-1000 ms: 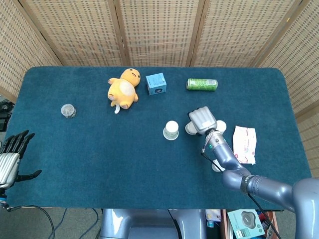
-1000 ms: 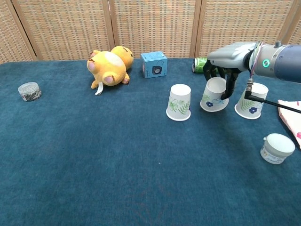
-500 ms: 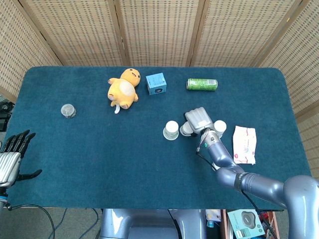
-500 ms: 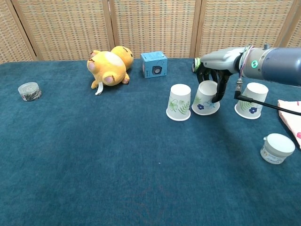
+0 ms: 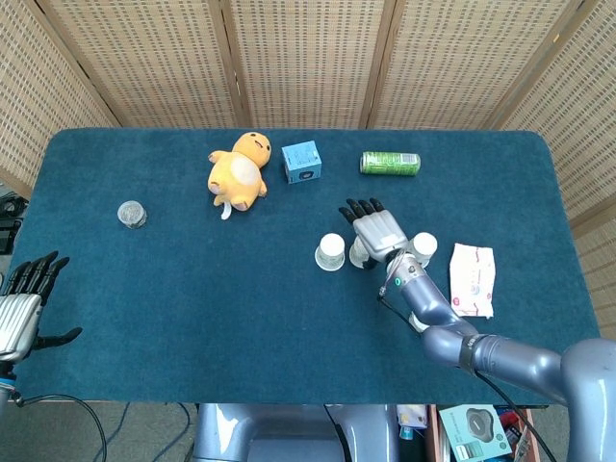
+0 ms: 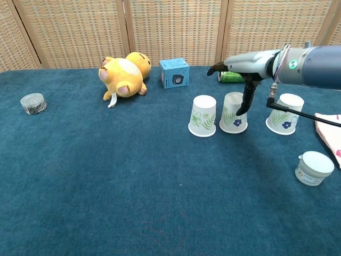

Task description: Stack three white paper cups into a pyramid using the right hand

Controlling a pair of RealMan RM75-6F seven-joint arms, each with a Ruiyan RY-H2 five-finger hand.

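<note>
Three upside-down white paper cups stand in a row on the blue table. The left cup [image 6: 203,116] [image 5: 330,252] and the middle cup [image 6: 232,112] stand close together, and the right cup [image 6: 284,114] [image 5: 423,247] is a little apart. My right hand [image 6: 242,64] [image 5: 375,231] hovers over the middle cup with its fingers stretched out. Its thumb hangs beside the cup's right wall, and the hand holds nothing. In the head view it hides most of the middle cup. My left hand [image 5: 24,298] hovers open over the table's left front edge.
A yellow plush toy [image 6: 123,76], a blue box [image 6: 175,72] and a green can [image 5: 390,163] lie along the back. A small tin [image 6: 33,103] sits far left. A white lidded tub [image 6: 314,167] and a printed packet [image 5: 472,279] lie at the right.
My right hand carried the tilted middle cup leftward, set it upright beside the left cup, and opened its fingers off it. The left hand stayed still.
</note>
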